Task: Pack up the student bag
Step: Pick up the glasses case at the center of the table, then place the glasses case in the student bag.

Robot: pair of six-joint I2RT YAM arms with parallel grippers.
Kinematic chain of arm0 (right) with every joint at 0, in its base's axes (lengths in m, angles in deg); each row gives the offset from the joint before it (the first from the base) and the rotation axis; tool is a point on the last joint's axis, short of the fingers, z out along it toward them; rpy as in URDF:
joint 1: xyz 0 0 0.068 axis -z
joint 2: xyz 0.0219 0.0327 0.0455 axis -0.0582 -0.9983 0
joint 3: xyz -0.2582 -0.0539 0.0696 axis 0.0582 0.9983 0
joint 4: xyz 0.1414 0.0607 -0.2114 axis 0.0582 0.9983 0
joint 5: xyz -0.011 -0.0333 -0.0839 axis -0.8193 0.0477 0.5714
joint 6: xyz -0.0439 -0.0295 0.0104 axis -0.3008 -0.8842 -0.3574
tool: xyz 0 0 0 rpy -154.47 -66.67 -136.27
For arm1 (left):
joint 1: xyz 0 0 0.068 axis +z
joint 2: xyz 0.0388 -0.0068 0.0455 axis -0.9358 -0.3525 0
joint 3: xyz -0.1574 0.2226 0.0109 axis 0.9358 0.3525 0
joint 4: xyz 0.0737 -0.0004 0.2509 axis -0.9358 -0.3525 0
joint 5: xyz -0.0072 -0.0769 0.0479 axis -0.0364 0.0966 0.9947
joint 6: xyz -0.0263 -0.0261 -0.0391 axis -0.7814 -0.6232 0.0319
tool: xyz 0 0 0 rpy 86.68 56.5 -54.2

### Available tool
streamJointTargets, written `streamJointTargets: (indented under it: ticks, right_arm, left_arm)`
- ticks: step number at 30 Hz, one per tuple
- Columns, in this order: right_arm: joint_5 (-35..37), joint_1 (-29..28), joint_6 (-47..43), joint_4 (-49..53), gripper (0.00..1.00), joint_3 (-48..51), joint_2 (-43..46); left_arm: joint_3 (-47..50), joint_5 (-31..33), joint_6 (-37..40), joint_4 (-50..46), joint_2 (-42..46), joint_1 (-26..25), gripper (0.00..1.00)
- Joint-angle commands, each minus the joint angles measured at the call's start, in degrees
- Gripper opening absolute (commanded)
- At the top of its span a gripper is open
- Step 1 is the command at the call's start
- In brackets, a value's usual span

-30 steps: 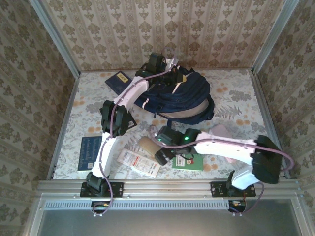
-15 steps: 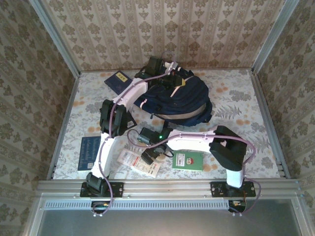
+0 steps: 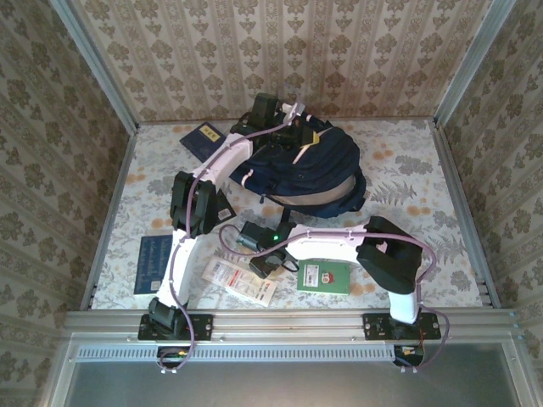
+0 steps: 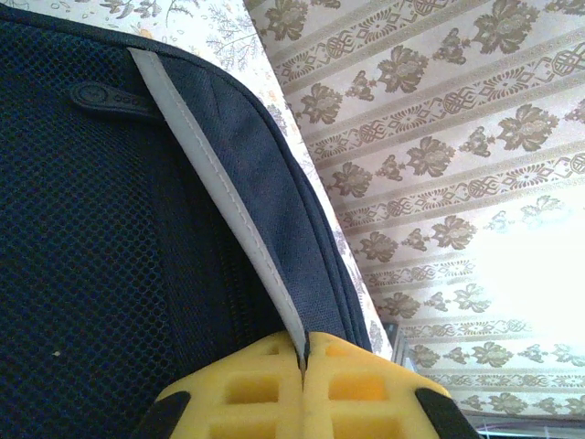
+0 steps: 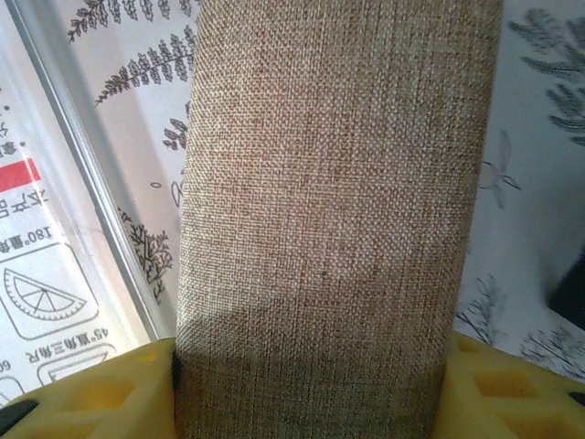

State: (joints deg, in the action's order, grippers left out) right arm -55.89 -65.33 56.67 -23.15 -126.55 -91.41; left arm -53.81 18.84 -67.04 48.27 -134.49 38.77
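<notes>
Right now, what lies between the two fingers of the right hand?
A tan woven pouch fills the gap between the right hand's yellow fingers, touching both; the right wrist view shows this.

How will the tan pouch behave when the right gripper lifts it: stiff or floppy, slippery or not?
The pouch is coarse woven cloth, so it will probably not slip in the right gripper. Its sides run straight and unwrinkled, so it is likely fairly firm. Much of it reaches beyond the grip, so that end could droop a little.
</notes>
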Motion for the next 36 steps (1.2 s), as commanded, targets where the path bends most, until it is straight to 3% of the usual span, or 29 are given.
streamJointTargets:
  ticks: [1, 11, 21, 29, 36]
  right_arm:
    - [4.17, 0.66, 0.06, 0.10, 0.50, 2.09, 8.15]
    - [5.64, 5.97, 4.04, -3.04, 0.50, 15.86, 32.71]
    - [4.55, 20.80, 13.40, -0.63, 0.50, 29.78, 53.90]
    - [-4.45, 33.19, 14.97, 0.84, 0.50, 27.26, 53.61]
    - [-17.44, 43.56, 17.64, -4.57, 0.50, 17.39, 41.06]
  left_arm:
    - [-3.60, -3.03, -1.19, 3.16, 4.32, 0.71, 0.00]
    - [-7.85, -3.92, -2.14, 2.12, 5.58, 0.71, 0.00]
    - [-12.11, -9.01, -4.44, 3.20, 6.38, 1.84, 0.00]
    - [-12.90, -11.40, -6.22, 5.75, 9.47, 1.67, 0.00]
    - [-11.05, -12.22, -6.38, 6.04, 11.54, 2.38, 0.00]
